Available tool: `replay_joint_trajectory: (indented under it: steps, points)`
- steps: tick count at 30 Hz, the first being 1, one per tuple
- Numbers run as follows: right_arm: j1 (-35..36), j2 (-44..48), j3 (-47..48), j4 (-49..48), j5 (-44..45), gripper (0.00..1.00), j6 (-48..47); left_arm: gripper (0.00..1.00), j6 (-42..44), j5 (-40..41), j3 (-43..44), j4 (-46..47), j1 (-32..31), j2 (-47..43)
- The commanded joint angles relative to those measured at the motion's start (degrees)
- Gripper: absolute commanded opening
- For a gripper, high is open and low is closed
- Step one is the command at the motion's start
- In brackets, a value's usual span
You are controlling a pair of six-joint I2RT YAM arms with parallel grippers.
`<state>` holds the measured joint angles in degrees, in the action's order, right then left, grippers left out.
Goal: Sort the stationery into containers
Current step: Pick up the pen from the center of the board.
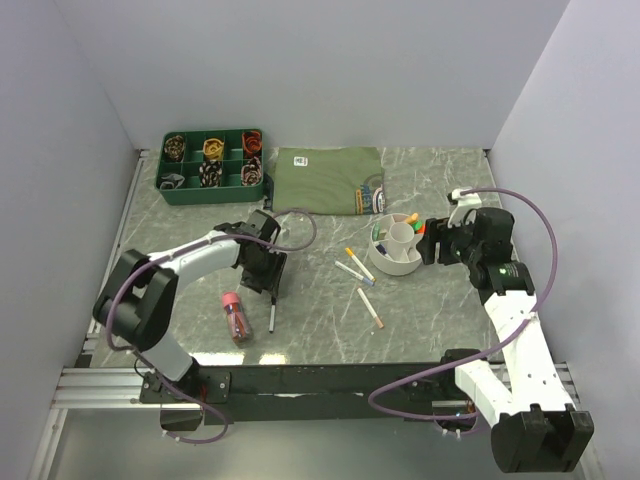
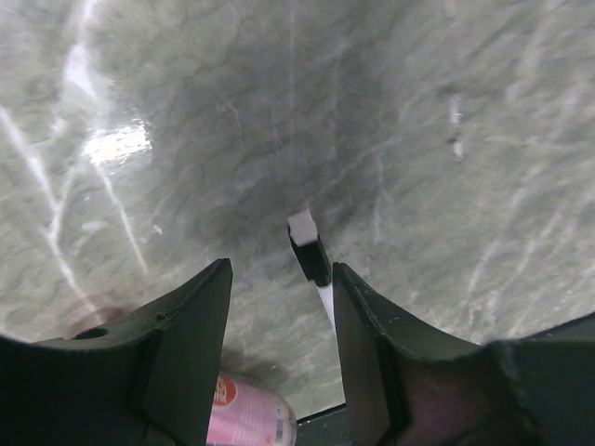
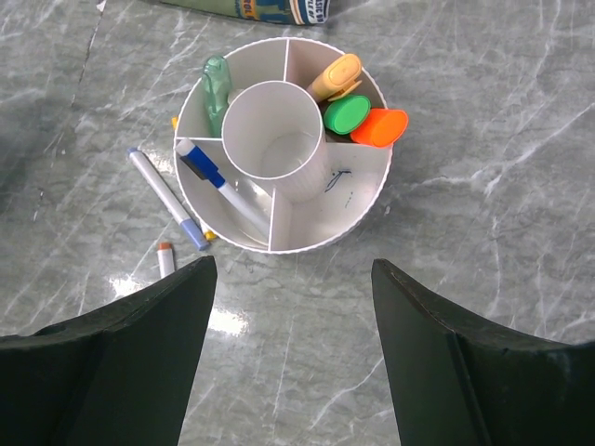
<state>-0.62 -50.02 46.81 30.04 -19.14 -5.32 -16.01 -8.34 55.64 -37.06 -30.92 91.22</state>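
Pen (image 2: 310,251) lying between fingers (image 2: 186,334) of half-open left hand (image 2: 281,269); organiser (image 3: 311,214) ahead of wide-spread right hand (image 3: 293,265).

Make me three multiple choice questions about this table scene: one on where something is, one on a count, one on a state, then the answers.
1. Where is the pink-capped tube? A inside the organiser; B on the table near the left gripper; C leaning on the organiser.
2. How many highlighters share one organiser compartment? A one; B six; C three.
3. How are the grippers? A both open; B both shut; C only one open.
Answers: B, it lies on bare marble by that gripper. C, yellow, green and orange caps stand together. A, the left gripper's jaws stand apart over a black-and-white pen, and the right gripper has its jaws apart before the organiser.
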Motion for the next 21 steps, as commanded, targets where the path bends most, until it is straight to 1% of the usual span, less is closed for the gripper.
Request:
replay_joint_trajectory:
  steps: [1, 3, 6, 7, 8, 9, 11, 12, 13, 16, 17, 18, 19, 20, 21]
  points:
    - [0.4, 1.8, -0.7, -1.9, 0.2, 0.76, 0.8, 0.53, 0.1, -1.4, 2.5, 0.9, -0.4, 3.4]
    - [0.4, 2.1, -1.0, -2.0, 0.2, 0.76, 0.8, 0.51, 0.4, -1.6, 3.2, 0.9, -0.5, 5.2]
    - [0.4, 2.4, -1.7, -2.1, 0.0, 0.76, 0.7, 0.45, 0.8, -2.0, 3.9, 0.7, -0.9, 6.9]
    - [0.4, 2.6, -2.0, -2.3, -0.1, 0.76, 0.6, 0.35, 1.2, -2.3, 4.0, 0.4, -1.0, 7.1]
    - [0.4, 2.7, -2.2, -2.4, 0.0, 0.76, 0.6, 0.31, 1.3, -2.8, 4.1, 0.3, -1.1, 7.7]
    - [0.4, 2.8, -2.3, -2.6, 0.0, 0.76, 0.5, 0.19, 1.9, -3.3, 4.7, 0.1, -1.1, 8.2]
    - [0.4, 3.0, -2.4, -2.9, 0.2, 0.76, 0.3, 0.04, 2.8, -4.6, 5.6, -1.1, -1.1, 9.0]
    - [0.4, 3.1, -2.3, -2.9, 0.5, 0.76, 0.2, 0.01, 3.9, -4.6, 7.2, -2.0, -1.1, 9.0]
    - [0.4, 3.1, -1.7, -2.7, 0.7, 0.76, 0.1, 0.01, 4.6, -5.0, 8.4, -3.4, -1.0, 9.1]
    - [0.4, 3.1, -0.8, -2.5, 1.5, 0.76, -0.9, 0.01, 9.3, -7.2, 16.8, -12.0, -0.3, 10.6]
    - [0.4, 3.0, -0.7, -2.6, 1.6, 0.76, -1.2, 0.01, 10.7, -8.6, 23.6, -14.4, 0.1, 12.3]
    - [0.4, 3.0, -0.4, -2.6, 1.7, 0.76, -1.3, 0.01, 13.4, -12.3, 27.6, -19.4, 0.4, 13.3]
    - [0.4, 2.8, -0.3, -2.7, 1.9, 0.76, -1.4, 0.01, 14.4, -13.5, 31.7, -21.0, 0.7, 15.4]
    - [0.4, 2.7, -0.2, -2.8, 2.0, 0.76, -1.5, 0.01, 15.4, -15.5, 40.3, -22.3, 0.7, 16.5]
    - [0.4, 2.7, -0.2, -2.8, 2.2, 0.76, -1.6, 0.01, 17.6, -20.1, 45.0, -24.2, 0.7, 17.7]
